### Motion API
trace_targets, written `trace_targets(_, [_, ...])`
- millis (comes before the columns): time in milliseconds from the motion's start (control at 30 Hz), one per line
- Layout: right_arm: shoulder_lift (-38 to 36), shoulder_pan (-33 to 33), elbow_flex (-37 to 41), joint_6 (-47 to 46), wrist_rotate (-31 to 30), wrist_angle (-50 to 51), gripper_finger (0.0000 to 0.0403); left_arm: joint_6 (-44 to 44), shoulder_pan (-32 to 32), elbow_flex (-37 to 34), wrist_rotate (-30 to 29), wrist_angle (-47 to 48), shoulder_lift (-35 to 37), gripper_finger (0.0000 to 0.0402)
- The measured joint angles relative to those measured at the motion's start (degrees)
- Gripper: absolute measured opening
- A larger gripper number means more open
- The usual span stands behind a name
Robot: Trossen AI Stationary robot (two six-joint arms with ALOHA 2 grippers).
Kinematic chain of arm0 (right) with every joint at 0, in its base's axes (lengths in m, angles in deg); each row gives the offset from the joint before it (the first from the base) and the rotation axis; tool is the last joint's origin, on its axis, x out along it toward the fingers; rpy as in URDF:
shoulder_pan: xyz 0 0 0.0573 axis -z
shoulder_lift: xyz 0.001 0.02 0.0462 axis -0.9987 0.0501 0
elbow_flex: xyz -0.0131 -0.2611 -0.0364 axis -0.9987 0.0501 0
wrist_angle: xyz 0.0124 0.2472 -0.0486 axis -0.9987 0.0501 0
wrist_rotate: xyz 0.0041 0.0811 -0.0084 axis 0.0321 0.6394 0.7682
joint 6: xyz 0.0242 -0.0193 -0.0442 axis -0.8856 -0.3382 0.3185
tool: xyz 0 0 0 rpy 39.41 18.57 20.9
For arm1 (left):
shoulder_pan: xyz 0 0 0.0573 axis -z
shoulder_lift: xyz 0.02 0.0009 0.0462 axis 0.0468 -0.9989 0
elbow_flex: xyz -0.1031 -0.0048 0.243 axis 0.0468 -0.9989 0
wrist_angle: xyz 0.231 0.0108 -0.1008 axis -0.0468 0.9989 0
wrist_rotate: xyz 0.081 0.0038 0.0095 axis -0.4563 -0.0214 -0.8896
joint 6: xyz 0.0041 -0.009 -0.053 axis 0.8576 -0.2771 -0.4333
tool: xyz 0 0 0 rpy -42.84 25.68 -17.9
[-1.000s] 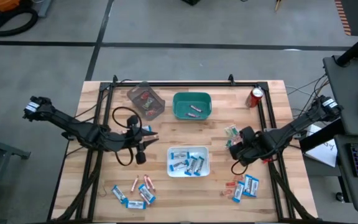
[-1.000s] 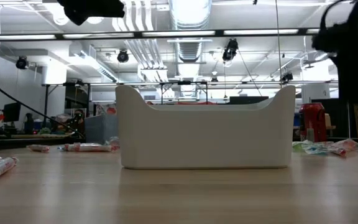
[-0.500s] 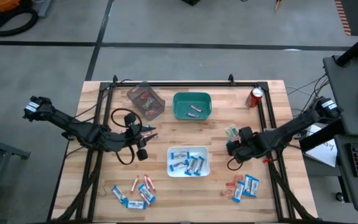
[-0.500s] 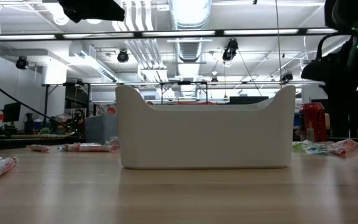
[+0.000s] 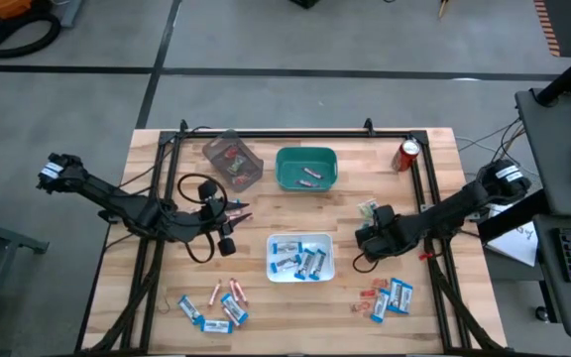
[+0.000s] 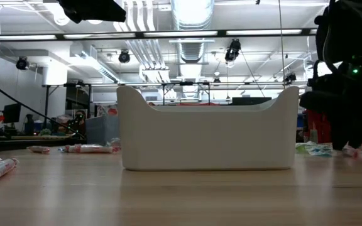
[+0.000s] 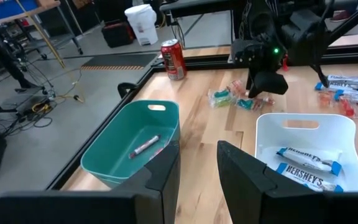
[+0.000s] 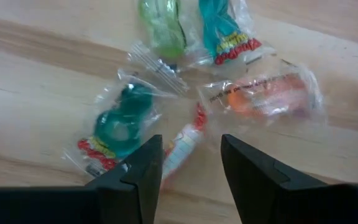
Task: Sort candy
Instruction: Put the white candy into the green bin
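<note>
My right gripper [image 8: 188, 171] is open and points down over a small heap of candy [image 5: 369, 209] to the right of the white bin [image 5: 327, 260]. Its fingers stand on either side of a slim pinkish-white stick [image 8: 183, 146] lying on the table, without closing on it. Around the stick lie ring sweets in clear wrappers: a teal one [image 8: 118, 128], an orange one [image 8: 263, 98] and a green one [image 8: 163, 26]. My left gripper [image 7: 199, 163] hovers open left of the white bin, facing the green bin [image 7: 114, 155], with nothing between its fingers.
The white bin holds blue-and-white packets [image 7: 307, 168], and the green bin holds sticks [image 7: 143, 145]. A clear container [image 5: 232, 159] with red pieces stands at the far left. A red can [image 5: 407, 155] stands at the far right. More candy lies near left [image 5: 216, 302] and near right [image 5: 385, 297].
My right gripper has come down toward the table and drifted a little toward the white bin, ending low over the heap of wrapped candy. The candy has stayed where it was.
</note>
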Motion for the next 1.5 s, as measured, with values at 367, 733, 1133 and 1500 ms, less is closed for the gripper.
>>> trace_targets(367, [1.35, -0.02, -0.02, 2.11, 2.29, -0.58, 0.0106, -0.95, 0.0, 0.0, 0.0, 0.75, 0.0, 0.0091])
trace_targets(733, [0.54, -0.05, -0.17, 3.11, 2.46, -0.98, 0.0011, -0.99, 0.0, 0.0, 0.02, 1.24, -0.02, 0.0091])
trace_targets(1133, [-7.63, -0.16, -4.5, 10.53, 0.12, -0.1, 0.0008, -1.81, 0.0, 0.0, 0.02, 1.99, -0.02, 0.0091])
trace_targets(1500, [-12.08, 1.47, -8.09, 17.78, -13.68, -0.44, 0.0008, -2.01, 0.0, 0.0, 0.04, 2.03, -0.02, 0.0091])
